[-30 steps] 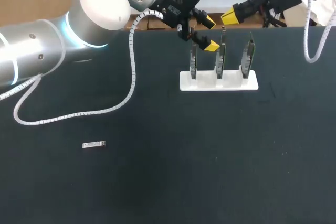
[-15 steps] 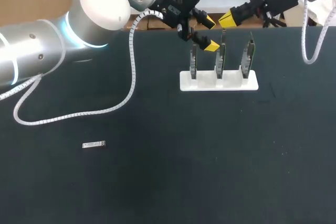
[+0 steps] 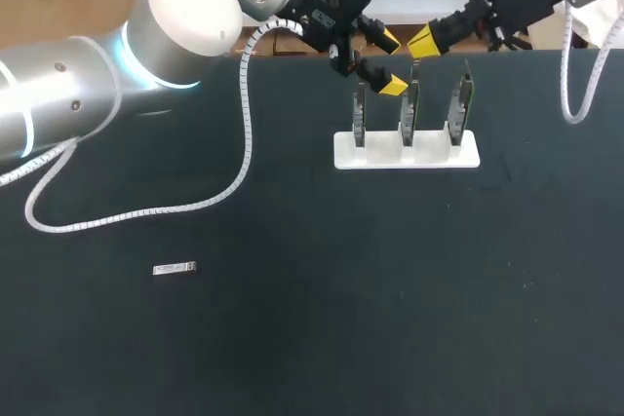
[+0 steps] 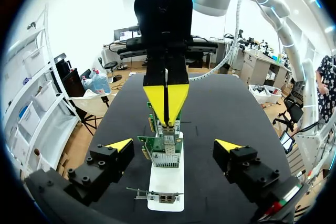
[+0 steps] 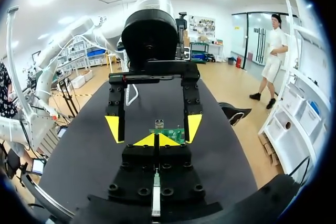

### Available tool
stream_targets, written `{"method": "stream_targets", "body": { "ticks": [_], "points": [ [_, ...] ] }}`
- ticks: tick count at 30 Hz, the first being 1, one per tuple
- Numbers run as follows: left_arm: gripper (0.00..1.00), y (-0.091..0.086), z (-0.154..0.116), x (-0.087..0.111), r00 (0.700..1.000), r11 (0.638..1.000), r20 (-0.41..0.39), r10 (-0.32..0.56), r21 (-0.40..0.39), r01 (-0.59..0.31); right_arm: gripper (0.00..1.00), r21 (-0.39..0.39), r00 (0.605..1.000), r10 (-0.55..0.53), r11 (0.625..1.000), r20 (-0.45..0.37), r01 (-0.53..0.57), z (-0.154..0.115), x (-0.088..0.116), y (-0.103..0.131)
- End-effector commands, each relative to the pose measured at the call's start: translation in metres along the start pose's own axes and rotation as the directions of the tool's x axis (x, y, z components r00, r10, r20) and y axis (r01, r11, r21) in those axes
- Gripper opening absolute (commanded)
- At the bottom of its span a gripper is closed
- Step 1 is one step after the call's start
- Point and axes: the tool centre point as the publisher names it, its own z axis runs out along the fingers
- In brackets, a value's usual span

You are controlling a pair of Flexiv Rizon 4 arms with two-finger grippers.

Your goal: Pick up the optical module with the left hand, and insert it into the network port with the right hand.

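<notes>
The optical module [image 3: 175,268], a small silver bar, lies flat on the black table [image 3: 312,338] at the front left, far from both grippers. My left gripper [image 3: 388,62] hovers open above the back of the white stand [image 3: 407,149], over its left card. My right gripper [image 3: 421,44] is shut and holds nothing, just behind the middle card. In the left wrist view my open left gripper [image 4: 173,145] frames the green cards [image 4: 164,148] on the stand [image 4: 167,184], with the shut right gripper [image 4: 166,103] opposite. From the right wrist, the shut right gripper [image 5: 156,140] faces the open left gripper [image 5: 153,127].
The white stand holds three upright network cards [image 3: 409,109] in a row at the back centre. A white coiled cable [image 3: 239,133] from the left arm hangs over the table's left half. The table's back edge is close behind both grippers.
My right gripper has shifted slightly left and down toward the stand's middle card. The left arm and the optical module have not moved.
</notes>
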Motion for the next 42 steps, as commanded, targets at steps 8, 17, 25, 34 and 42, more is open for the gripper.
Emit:
{"method": "stream_targets", "body": {
  "ticks": [8,17,25,34,42],
  "points": [
    [1.0,0.001,0.0,-0.001,1.0,1.0,-0.004,-0.002,0.002,0.002,0.0,-0.015,1.0,0.018,1.0,0.0,-0.018,0.006,0.007,-0.002],
    [1.0,0.001,0.0,-0.001,1.0,1.0,-0.004,-0.002,0.002,0.002,0.0,-0.039,0.999,0.029,0.999,-0.012,-0.03,0.009,0.012,-0.004],
    [1.0,0.001,0.0,-0.001,1.0,1.0,-0.004,-0.002,0.002,0.002,0.0,-0.04,0.999,0.038,0.998,-0.013,-0.038,0.008,0.015,-0.005],
    [1.0,0.001,0.0,-0.001,1.0,1.0,-0.004,-0.002,0.002,0.002,0.0,-0.043,0.998,0.055,0.998,-0.013,-0.055,0.01,0.021,-0.006],
    [1.0,0.001,0.0,-0.001,1.0,1.0,-0.004,-0.002,0.002,0.002,0.0,-0.048,0.998,0.061,0.997,-0.016,-0.061,0.013,0.023,-0.005]
  ]
}}
